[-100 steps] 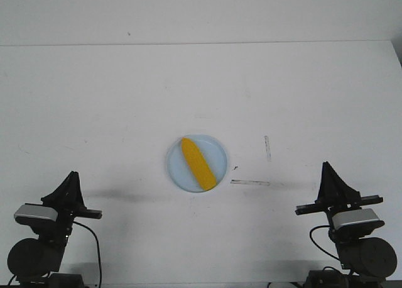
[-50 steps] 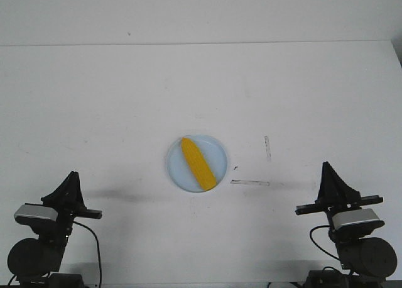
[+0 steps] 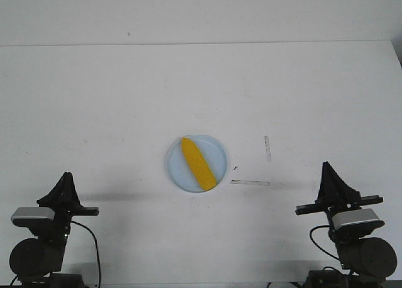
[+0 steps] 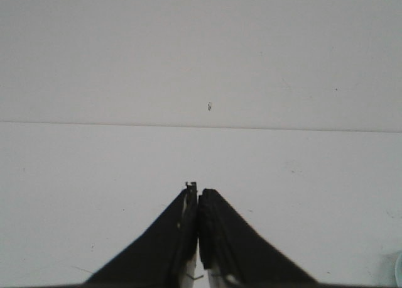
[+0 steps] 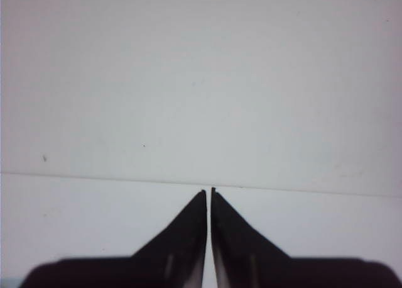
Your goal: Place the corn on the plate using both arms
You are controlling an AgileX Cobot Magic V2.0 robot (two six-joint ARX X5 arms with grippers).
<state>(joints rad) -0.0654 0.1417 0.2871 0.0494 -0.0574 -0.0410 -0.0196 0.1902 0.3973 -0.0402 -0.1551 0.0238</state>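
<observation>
The yellow corn [image 3: 198, 164] lies diagonally on the pale blue plate [image 3: 177, 167] at the table's middle. My left gripper [image 3: 65, 177] is shut and empty at the near left, far from the plate; its jaws meet in the left wrist view [image 4: 198, 192]. A sliver of the plate's rim [image 4: 398, 270] shows at that view's edge. My right gripper [image 3: 326, 167] is shut and empty at the near right, also apart from the plate; its tips nearly touch in the right wrist view [image 5: 208, 190]. The corn is out of both wrist views.
Two pale tape strips lie on the white table right of the plate, one upright [image 3: 267, 148] and one flat [image 3: 250, 182]. The table's far edge [image 3: 201, 44] meets a white wall.
My left arm has drawn back a little toward the near left. The corn, the plate and the right arm have not moved.
</observation>
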